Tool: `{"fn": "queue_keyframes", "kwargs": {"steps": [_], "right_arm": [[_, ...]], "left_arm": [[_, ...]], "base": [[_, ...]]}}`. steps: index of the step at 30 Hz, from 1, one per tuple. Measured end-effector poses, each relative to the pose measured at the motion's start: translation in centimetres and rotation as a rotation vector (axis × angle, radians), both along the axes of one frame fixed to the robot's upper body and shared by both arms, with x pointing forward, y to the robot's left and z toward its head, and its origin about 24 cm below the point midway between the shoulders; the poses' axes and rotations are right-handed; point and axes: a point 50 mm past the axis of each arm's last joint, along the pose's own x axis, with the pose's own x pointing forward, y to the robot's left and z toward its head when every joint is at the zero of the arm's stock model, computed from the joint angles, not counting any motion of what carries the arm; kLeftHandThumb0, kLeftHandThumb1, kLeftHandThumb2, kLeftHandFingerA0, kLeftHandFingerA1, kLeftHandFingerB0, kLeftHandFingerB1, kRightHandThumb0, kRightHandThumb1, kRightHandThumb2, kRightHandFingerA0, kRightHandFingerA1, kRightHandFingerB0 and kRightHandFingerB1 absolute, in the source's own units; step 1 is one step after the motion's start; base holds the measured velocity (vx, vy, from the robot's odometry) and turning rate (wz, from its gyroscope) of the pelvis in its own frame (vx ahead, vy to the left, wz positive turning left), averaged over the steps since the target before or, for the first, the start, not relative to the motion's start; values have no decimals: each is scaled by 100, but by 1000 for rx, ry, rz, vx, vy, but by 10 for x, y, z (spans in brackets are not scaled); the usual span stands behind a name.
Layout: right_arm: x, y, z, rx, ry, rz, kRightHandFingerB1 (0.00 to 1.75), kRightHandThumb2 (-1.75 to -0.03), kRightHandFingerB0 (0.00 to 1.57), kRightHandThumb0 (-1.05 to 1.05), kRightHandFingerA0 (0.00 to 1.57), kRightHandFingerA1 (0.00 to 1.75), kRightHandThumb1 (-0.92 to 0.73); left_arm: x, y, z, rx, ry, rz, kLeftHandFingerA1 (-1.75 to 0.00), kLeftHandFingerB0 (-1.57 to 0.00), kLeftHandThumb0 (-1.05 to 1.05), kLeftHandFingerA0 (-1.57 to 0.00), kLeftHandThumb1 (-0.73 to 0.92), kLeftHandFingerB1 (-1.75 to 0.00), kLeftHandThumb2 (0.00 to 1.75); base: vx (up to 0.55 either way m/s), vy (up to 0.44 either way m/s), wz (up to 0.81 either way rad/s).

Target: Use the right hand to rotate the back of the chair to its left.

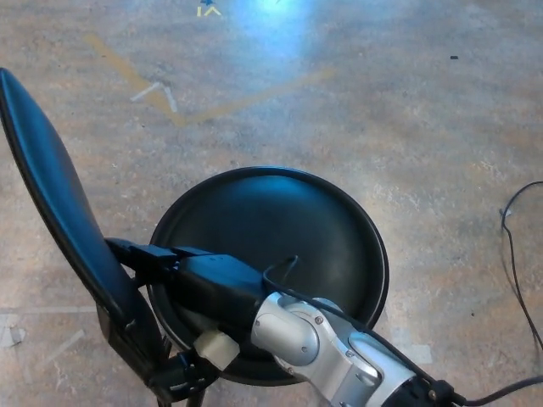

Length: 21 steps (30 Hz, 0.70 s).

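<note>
— Where's the chair back (53,199) pointing?

— It stands edge-on at the left of the round black seat (280,229), running from the upper left corner down toward the seat's near-left rim; the right hand (182,273) reaches across the seat's front and presses against it.

— Fingers?

— Too dark against the backrest to tell; the silver wrist (316,339) shows plainly.

— The floor (407,110)?

— Mottled brown, yellow tape lines (187,106) beyond the seat; a black cable (513,246) at the right edge.

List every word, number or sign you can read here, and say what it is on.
No words or numbers can be read.
Small yellow and blue mark on the floor at the top edge: too small and blurred to read.
White chevron mark and yellow tape lines on the floor: no text.
Chair and right hand: no labels visible.
</note>
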Motion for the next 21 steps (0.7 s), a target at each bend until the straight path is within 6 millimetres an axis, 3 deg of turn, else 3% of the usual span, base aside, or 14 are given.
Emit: {"fn": "queue_keyframes", "kwargs": {"steps": [5, 6, 8, 11, 12, 14, 15, 18, 19, 20, 21], "right_arm": [[-1, -8, -1, 12, -6, -15, 0, -90, 0, -101, 0, 13, -56], [-2, -11, -1, 18, -12, -18, 0, -62, 0, -102, 0, 0, -71], [-4, -18, 0, 34, -24, -24, 0, -62, 0, -99, 0, 0, -70], [-8, -33, 5, 64, -56, -46, 0, -65, 0, -100, 0, 0, -71], [-10, -42, 8, 78, -74, -63, 0, -90, 0, -100, 0, 12, -52], [-13, -57, 10, 96, -92, -93, 7, -101, 0, -105, 0, 16, -60], [-15, -63, 10, 104, -98, -106, 0, -62, 0, -98, 0, 0, -69], [-22, -92, 10, 117, -121, -164, 0, -62, 0, -101, 0, 0, -70], [-27, -110, 10, 130, -133, -209, 0, -65, 0, -97, 0, 0, -69], [-28, -113, 9, 133, -135, -217, 0, -65, 0, -97, 0, 0, -69], [-33, -128, 8, 140, -142, -258, 0, -101, 0, -104, 0, 10, -61]], "left_arm": [[1, 0, 0, 0, -2, -1, -52, -56, -49, -62, 84, -47, 65], [1, 0, 0, 1, -3, -4, -53, -56, -49, -63, 84, -48, 65], [2, -1, 0, 2, -3, -11, -54, -56, -48, -62, 83, -48, 64], [4, -1, 1, 4, -6, -12, -54, -55, -49, -61, 84, -48, 65], [5, -1, 1, 5, -7, -12, -53, -57, -49, -61, 83, -48, 64], [5, -1, 1, 4, -9, -8, -52, -56, -49, -61, 84, -47, 65], [5, -1, 1, 4, -10, -5, -51, -56, -50, -61, 84, -46, 65], [3, 0, 1, 3, -9, 7, -53, -56, -50, -63, 84, -47, 65], [3, 0, 1, 3, -9, 7, -53, -55, -49, -64, 84, -47, 65], [3, 0, 1, 3, -10, 7, -53, -55, -49, -64, 84, -47, 65], [2, 1, 1, 4, -9, 7, -53, -55, -49, -63, 84, -47, 65]], "base": [[0, 0, 0], [0, 0, 0], [0, 0, 0], [0, 0, 0], [0, 0, 0], [0, 0, 0], [0, 0, 0], [0, 0, 0], [0, 0, 0], [0, 0, 0], [0, 0, 0]]}}
